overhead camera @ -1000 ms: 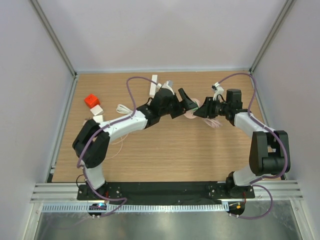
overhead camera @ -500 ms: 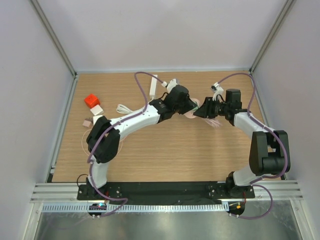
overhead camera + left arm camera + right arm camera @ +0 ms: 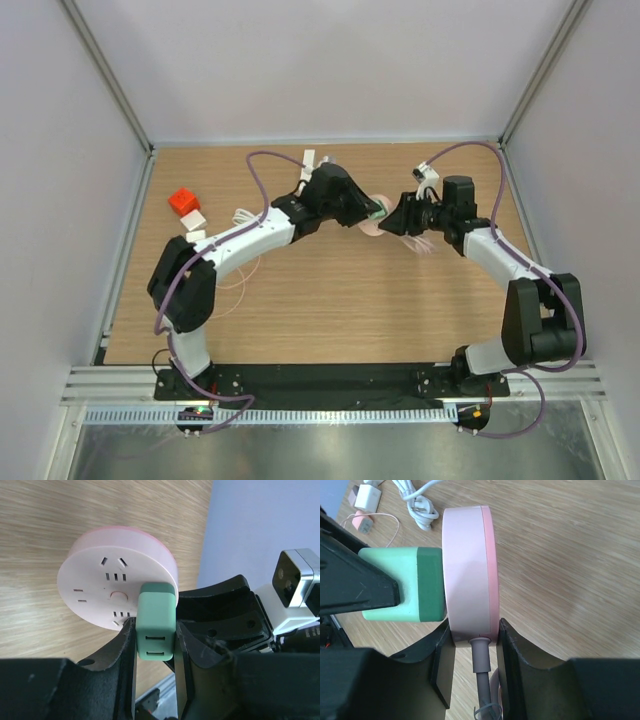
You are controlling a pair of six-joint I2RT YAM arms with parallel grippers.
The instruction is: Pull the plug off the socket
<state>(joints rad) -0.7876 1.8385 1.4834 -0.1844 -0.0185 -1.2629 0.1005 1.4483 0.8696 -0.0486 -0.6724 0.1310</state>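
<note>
A round pink-and-white socket stands on edge above the wooden table, and my right gripper is shut on its rim next to the grey cord. A green plug sits in the socket's white face. My left gripper is shut on the plug's sides. In the top view both grippers meet mid-table: the left gripper, the right gripper, the socket between them. The plug is seated against the socket, with no gap showing.
A red block, small white adapters and a coiled white cable lie at the left. A white strip is near the back. The socket's pale cord trails under the right arm. Walls enclose the table.
My left gripper shut on the green plug. The right gripper, the socket in it, then shifted slightly left.
</note>
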